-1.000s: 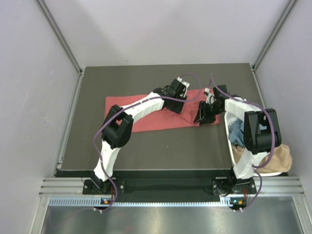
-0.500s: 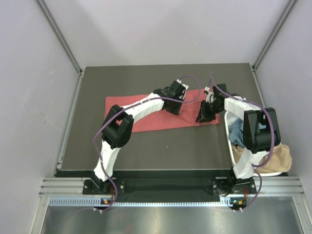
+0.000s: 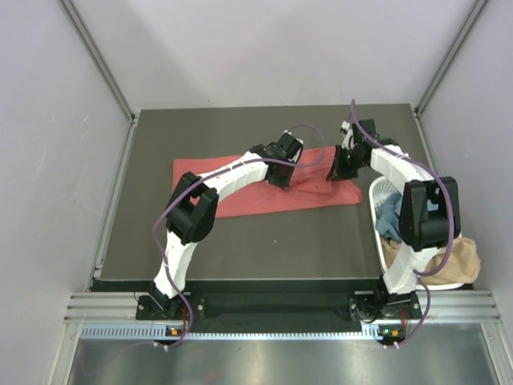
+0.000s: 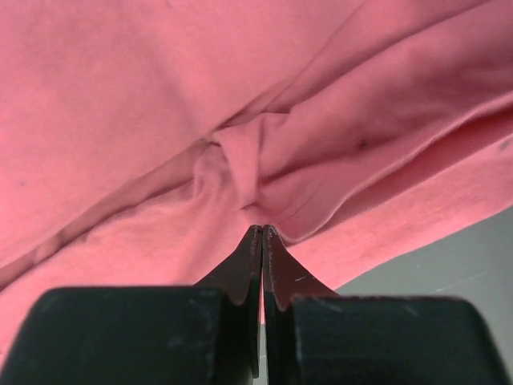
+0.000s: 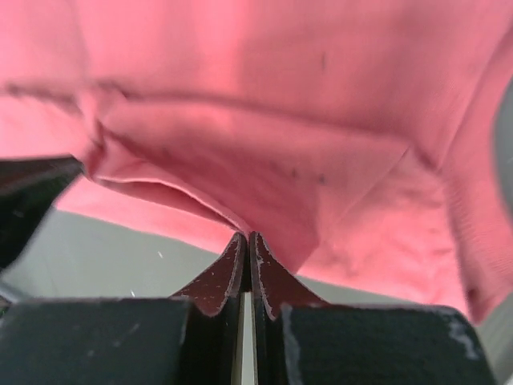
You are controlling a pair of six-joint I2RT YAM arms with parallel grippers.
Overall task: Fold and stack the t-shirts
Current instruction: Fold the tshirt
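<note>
Table [image 3: 240, 241]: dark top. The coral-red t-shirt [image 3: 248, 200] lies spread across its middle, long axis left to right, with its right end reaching almost to the basket [image 3: 376, 233]. The basket is white and sits at the table's right near edge, beside the right arm's base. A blue t-shirt [image 3: 389, 216] is heaped in it, and a tan t-shirt [image 3: 465, 261] spills over its near right rim.

Overhead view: the left arm [image 3: 228, 172] reaches diagonally over the red cloth and hides a strip of it. The left tool [image 3: 280, 178] is down on the shirt right of centre, and the right tool [image 3: 333, 172] is over its right part. The two are near each other but apart. Finger state is not readable from above.

The wrist views settle it. Left tool [image 4: 261, 234]: fingers pressed together on a small bunched pinch of red cloth, creases running out from the tips. Right tool [image 5: 247, 239]: fingers likewise pressed together, nipping a folded edge, and the cloth hangs clear of the grey table beneath. Only the overhead view takes in the basket and the other two shirts.
</note>
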